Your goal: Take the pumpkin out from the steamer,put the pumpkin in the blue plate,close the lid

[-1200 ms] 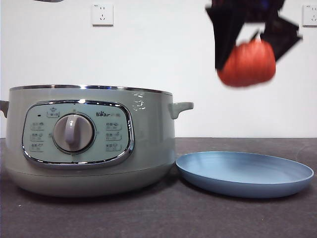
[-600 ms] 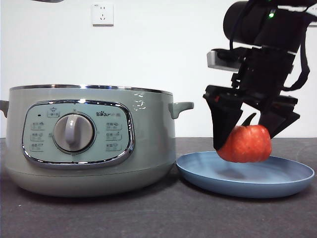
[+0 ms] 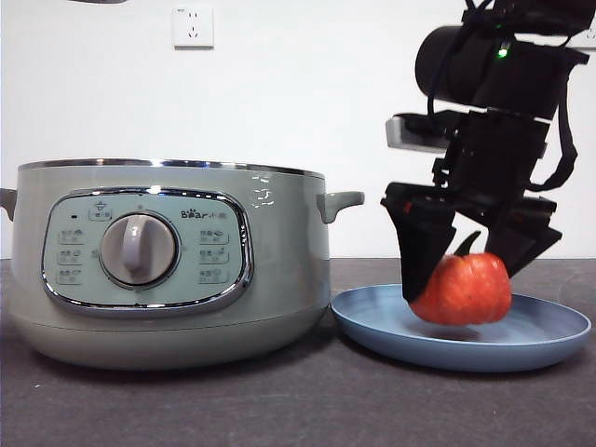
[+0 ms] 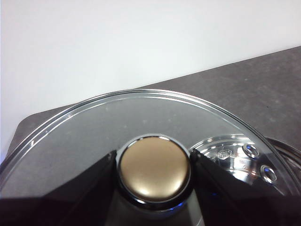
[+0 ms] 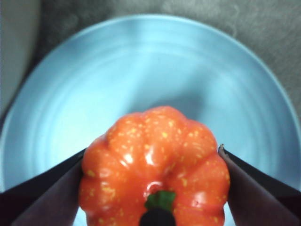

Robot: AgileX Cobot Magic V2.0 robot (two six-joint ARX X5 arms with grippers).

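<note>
Jaws: right gripper clamps ribbed orange pumpkin just above shallow light-blue plate, likely for gentle release | left gripper grips round glass lid by its knob, ready for sage-green steamer

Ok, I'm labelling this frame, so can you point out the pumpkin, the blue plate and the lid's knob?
pumpkin [image 3: 463, 291], front view, its ribbed orange side.
blue plate [image 3: 372, 321], front view, its bare near rim.
lid's knob [image 4: 154, 169], left wrist view, its gold-looking top face.
</note>
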